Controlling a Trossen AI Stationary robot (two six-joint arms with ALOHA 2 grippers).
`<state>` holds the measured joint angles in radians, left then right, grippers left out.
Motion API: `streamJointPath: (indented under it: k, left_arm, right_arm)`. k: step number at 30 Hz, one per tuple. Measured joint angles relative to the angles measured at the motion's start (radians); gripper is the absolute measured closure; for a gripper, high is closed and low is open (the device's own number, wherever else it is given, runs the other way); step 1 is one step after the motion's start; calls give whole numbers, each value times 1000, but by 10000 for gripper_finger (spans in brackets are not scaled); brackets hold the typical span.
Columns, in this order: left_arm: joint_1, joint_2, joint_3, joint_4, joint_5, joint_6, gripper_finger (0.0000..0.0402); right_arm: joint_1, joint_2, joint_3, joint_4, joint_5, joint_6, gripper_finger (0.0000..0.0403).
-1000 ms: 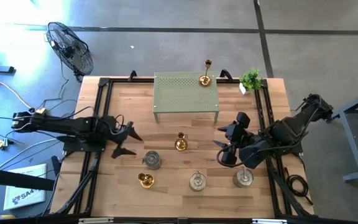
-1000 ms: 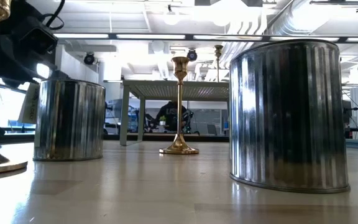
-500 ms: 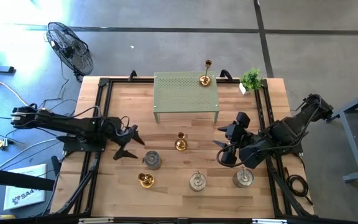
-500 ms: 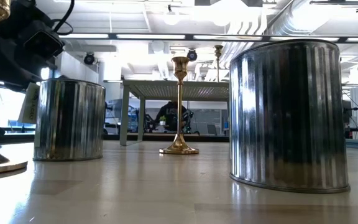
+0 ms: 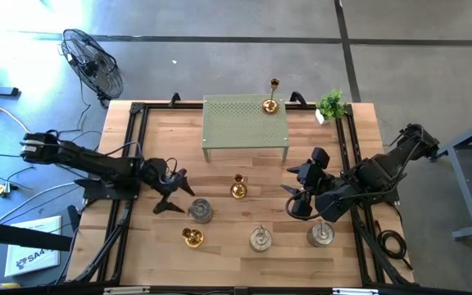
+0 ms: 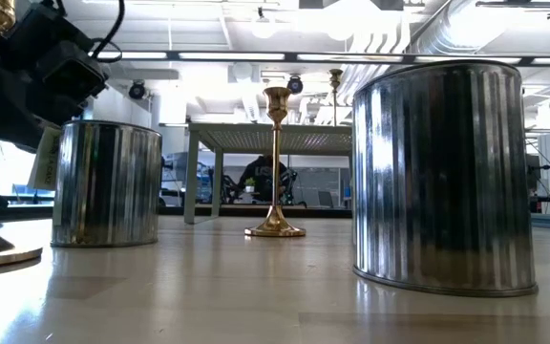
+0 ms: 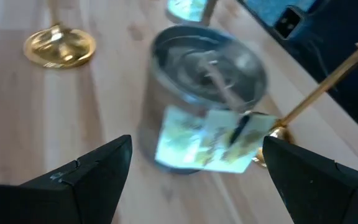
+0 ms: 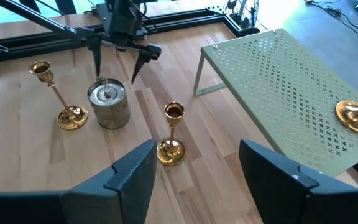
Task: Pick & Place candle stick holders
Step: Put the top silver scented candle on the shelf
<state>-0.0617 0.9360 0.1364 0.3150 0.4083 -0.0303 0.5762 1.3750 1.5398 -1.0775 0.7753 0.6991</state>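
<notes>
A squat silver candle stick holder [image 5: 201, 211] with a paper label [image 7: 211, 144] stands on its base on the wooden table. My left gripper [image 5: 179, 199] is open just left of it, one finger to each side [image 7: 194, 186], touching nothing. Gold candle stick holders stand upright at mid-table [image 5: 238, 188], near the front [image 5: 192, 238] and on the green stand [image 5: 270, 104]. Two more silver ones [image 5: 260, 238] [image 5: 321, 234] stand near the front edge. My right gripper [image 5: 295, 201] hangs open above the table's right part.
The green perforated stand [image 5: 244, 123] fills the far middle of the table, with a small potted plant [image 5: 330, 104] at the far right corner. Black rails [image 5: 129, 147] run along the table's sides. A floor fan [image 5: 93, 61] stands off the table's far left.
My left gripper has moved toward the table's right edge and slightly down, closing on the labelled silver holder, its fingers staying apart. The right arm and all the holders have kept still.
</notes>
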Motion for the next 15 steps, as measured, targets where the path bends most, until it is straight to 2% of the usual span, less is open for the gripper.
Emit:
streamJointPath:
  k: [6, 11, 15]
  left_arm:
    - [-77, 31, 0, 43, -85, 0, 48]
    - [-98, 30, 0, 42, -183, 0, 48]
    - [-96, 30, 0, 42, -175, 0, 48]
  right_arm:
    - [0, 0, 0, 0, 0, 0, 179]
    - [0, 0, 0, 0, 0, 0, 179]
    - [0, 0, 0, 0, 0, 0, 179]
